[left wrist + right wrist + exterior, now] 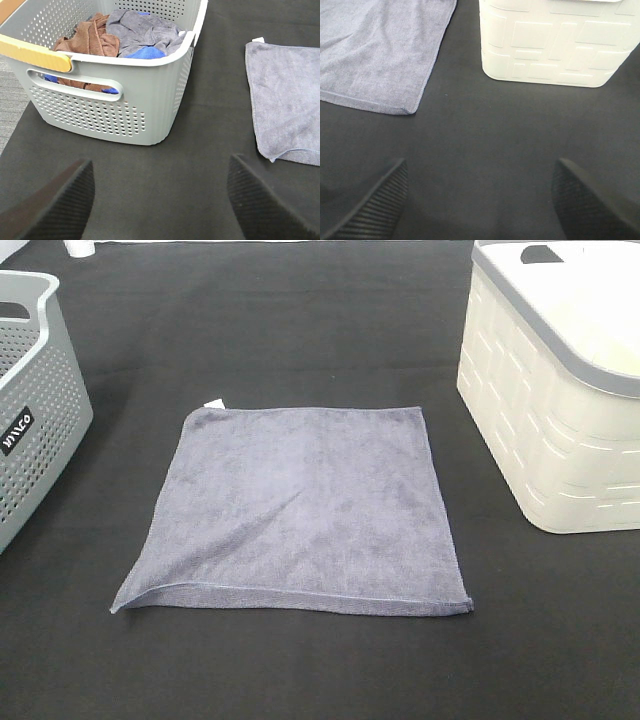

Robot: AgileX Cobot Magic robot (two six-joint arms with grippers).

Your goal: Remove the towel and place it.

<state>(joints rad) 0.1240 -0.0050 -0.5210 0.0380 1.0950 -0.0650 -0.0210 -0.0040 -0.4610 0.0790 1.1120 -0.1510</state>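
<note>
The slate blue-grey towel (305, 510) lies spread flat in the middle of the black table, its small white tag (213, 403) at the far left corner. It also shows in the left wrist view (287, 95) and in the right wrist view (377, 50). Neither arm shows in the high view. My left gripper (160, 205) is open and empty above bare table, near the grey basket and left of the towel. My right gripper (480, 200) is open and empty above bare table, near the towel's near right corner and the white basket.
A grey perforated basket (30, 390) stands at the left edge; the left wrist view shows brown, grey and blue cloths (125, 35) in it. A cream basket with a grey rim (560, 390) stands at the right.
</note>
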